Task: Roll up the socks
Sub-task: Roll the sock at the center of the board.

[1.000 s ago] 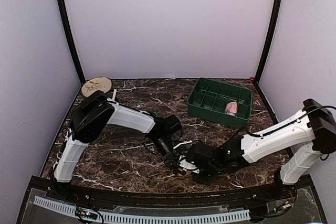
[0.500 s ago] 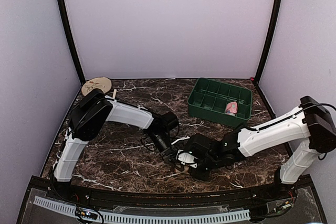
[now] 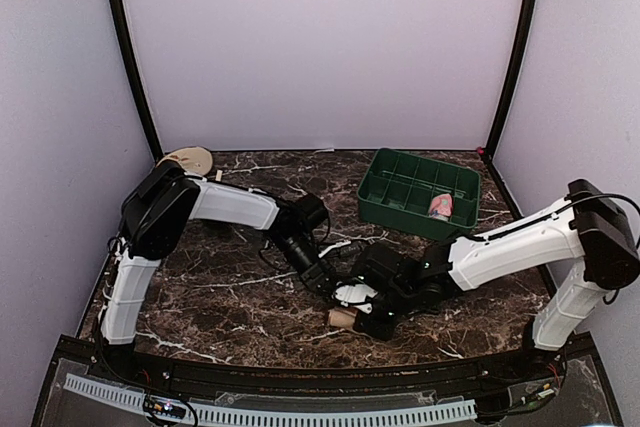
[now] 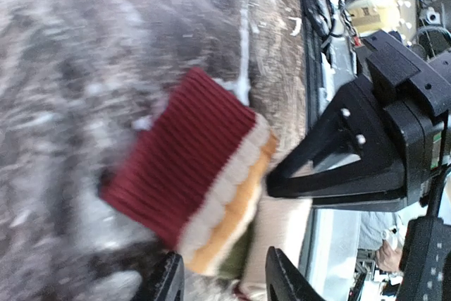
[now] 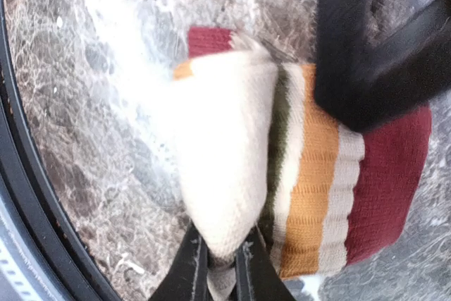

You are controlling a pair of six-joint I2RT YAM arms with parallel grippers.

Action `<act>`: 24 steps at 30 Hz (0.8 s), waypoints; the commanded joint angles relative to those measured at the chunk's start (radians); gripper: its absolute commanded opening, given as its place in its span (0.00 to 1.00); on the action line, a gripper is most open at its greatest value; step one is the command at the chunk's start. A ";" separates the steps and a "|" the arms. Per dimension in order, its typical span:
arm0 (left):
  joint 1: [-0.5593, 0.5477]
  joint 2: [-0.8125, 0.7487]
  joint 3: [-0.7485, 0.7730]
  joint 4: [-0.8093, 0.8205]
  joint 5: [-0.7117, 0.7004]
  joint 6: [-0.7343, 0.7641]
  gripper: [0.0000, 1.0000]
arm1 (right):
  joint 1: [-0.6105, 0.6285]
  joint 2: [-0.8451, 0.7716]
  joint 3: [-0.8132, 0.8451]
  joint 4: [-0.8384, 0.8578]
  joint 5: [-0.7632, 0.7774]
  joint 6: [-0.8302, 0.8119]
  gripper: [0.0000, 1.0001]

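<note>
A striped sock [image 4: 190, 181] with a dark red cuff, white and orange bands and a cream foot lies on the marble table near the front edge. It also shows in the top view [image 3: 343, 318] and the right wrist view [image 5: 310, 188]. My right gripper [image 5: 220, 269] is shut on the sock's cream end and sits just right of the sock in the top view [image 3: 368, 315]. My left gripper [image 4: 224, 283] is open. Its fingers stand apart at the sock's striped edge, up-left of it in the top view [image 3: 326, 283]. The view is blurred.
A green compartment tray [image 3: 400, 179] stands at the back right and holds a pink rolled sock [image 3: 440, 206]. A round wooden disc [image 3: 186, 159] lies at the back left corner. The table's black front rim [image 5: 28, 195] runs close to the sock.
My left gripper has drawn back up and to the left, away from the sock. My right gripper has shifted left with the sock, whose tan end now shows near the front.
</note>
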 commanded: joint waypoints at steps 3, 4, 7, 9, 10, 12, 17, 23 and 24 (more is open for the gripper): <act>0.010 -0.083 -0.038 0.022 -0.037 -0.023 0.43 | -0.032 0.038 -0.011 -0.078 -0.121 0.051 0.00; 0.009 -0.098 -0.057 0.035 -0.044 -0.027 0.42 | -0.042 0.033 -0.012 -0.079 -0.134 0.060 0.00; 0.011 -0.145 -0.114 0.080 -0.084 -0.041 0.42 | -0.068 0.012 -0.018 -0.081 -0.170 0.083 0.00; 0.013 -0.178 -0.160 0.121 -0.115 -0.056 0.43 | -0.083 0.002 -0.021 -0.085 -0.199 0.094 0.00; 0.013 -0.196 -0.183 0.150 -0.133 -0.066 0.42 | -0.091 0.000 -0.022 -0.088 -0.212 0.098 0.00; 0.016 -0.233 -0.229 0.203 -0.173 -0.086 0.42 | -0.098 0.000 -0.022 -0.099 -0.232 0.100 0.00; 0.017 -0.313 -0.352 0.344 -0.288 -0.142 0.43 | -0.112 0.005 -0.023 -0.113 -0.278 0.101 0.00; 0.016 -0.420 -0.500 0.509 -0.378 -0.217 0.42 | -0.141 0.010 -0.030 -0.113 -0.336 0.110 0.00; 0.016 -0.441 -0.530 0.546 -0.388 -0.232 0.42 | -0.149 0.011 -0.032 -0.111 -0.349 0.113 0.00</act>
